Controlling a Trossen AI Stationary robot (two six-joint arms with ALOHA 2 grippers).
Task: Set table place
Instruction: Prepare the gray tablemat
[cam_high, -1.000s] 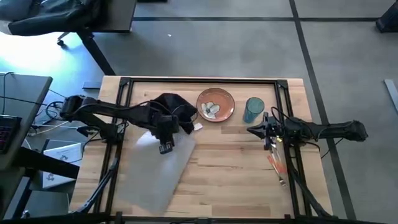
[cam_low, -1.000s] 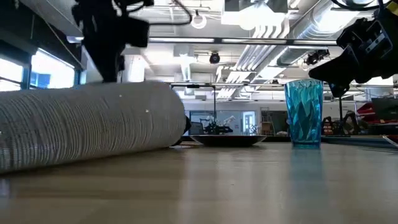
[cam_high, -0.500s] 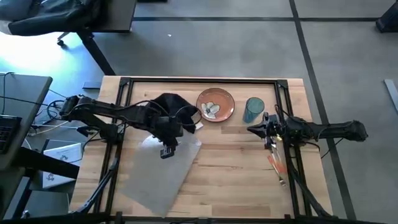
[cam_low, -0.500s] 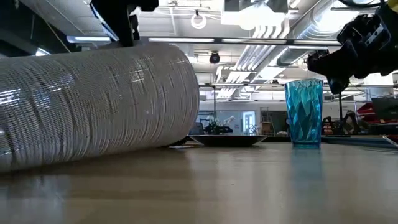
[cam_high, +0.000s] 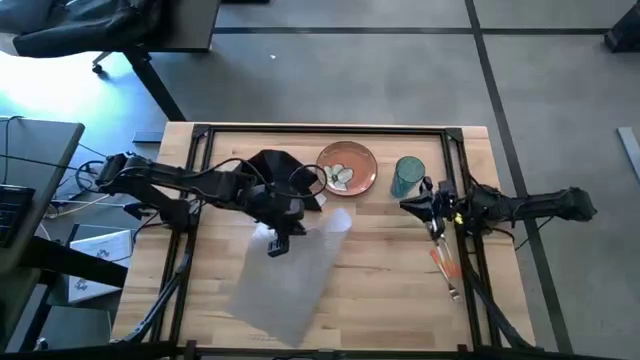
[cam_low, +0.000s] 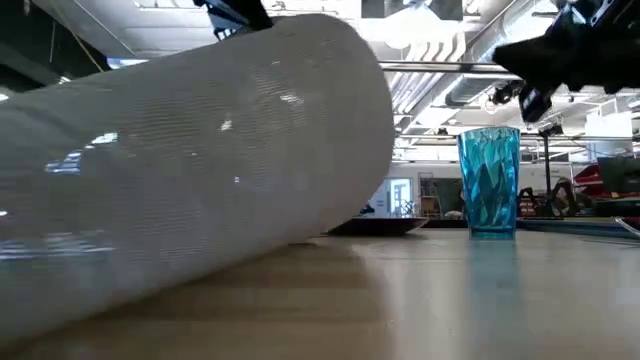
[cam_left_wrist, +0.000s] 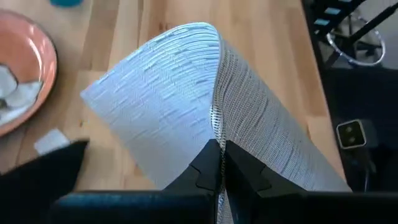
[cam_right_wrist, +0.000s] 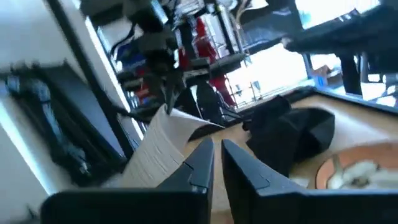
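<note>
Mid-table, left gripper (cam_left_wrist: 219, 163) clamped on placemat (cam_high: 290, 275) edge, lifting it curled and shifting it right to spread; right gripper (cam_high: 432, 212) idle near right edge, fingers narrowly parted, empty; plate (cam_high: 347, 167), napkin (cam_high: 275, 170) along far edge.

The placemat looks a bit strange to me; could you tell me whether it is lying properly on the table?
No. The grey placemat lies askew to the table edges, one edge pinched and lifted into a curl by the left gripper.
</note>
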